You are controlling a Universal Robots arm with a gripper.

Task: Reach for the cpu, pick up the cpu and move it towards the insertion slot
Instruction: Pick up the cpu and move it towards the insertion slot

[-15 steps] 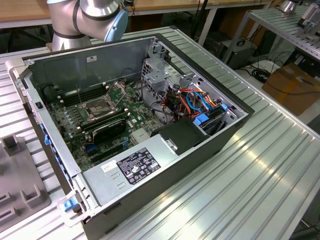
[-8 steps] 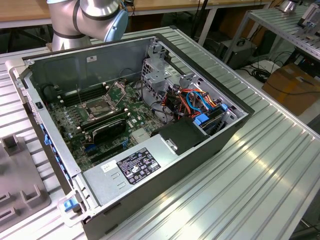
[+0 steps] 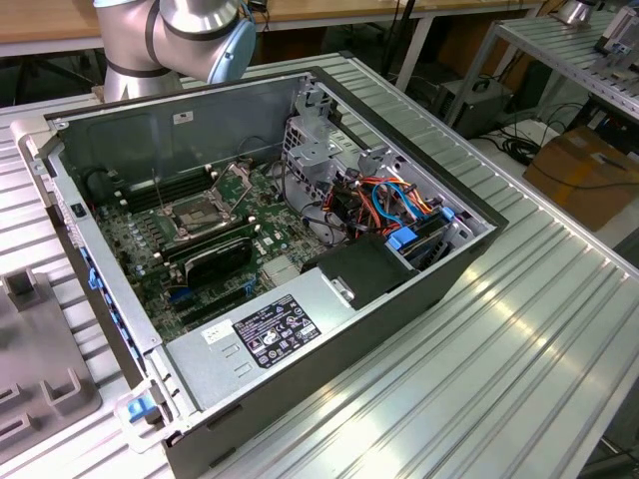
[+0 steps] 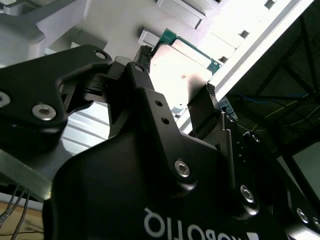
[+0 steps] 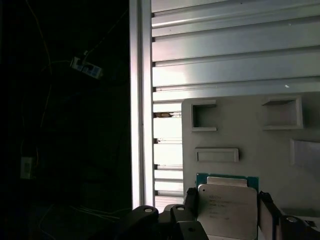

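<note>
Two fingers point(image 5: 265, 212) of the hand point(image 5: 227, 202) flank the cpu point(image 5: 227, 210), one on each of two opposite edges. In both wrist views the pads look pressed against those edges, so I judge the hand closed on the chip rather than merely straddling it. The cpu sits squarely between the fingertips, its pale metallic face turned up toward the wrist and a thin green rim showing along the edge away from the hand. The chip is close to square, so no long axis governs the grip. What matters is that the fingers hold it by its sides and leave the flat face free.

Beyond the cpu lies a grey tray point(image 5: 250, 140) with shallow rectangular pockets. The tray rests on the slatted metal counter point(image 5: 225, 65), near the counter's edge. Whether the chip is clear of the tray or touching it cannot be told from these angles. The second wrist view shows the same hold from lower down: hand point(image 4: 177, 75) with the cpu point(image 4: 182, 67) between its tips.

In the exterior view the insertion slot point(image 3: 197, 215) lies flat on the board inside the open computer case point(image 3: 200, 120), dark centre upward, with its metal plate apparently swung up on the far side. The arm point(image 3: 170, 35) stands beyond the case's far wall, so the chip is outside the case and well apart from the slot.
</note>
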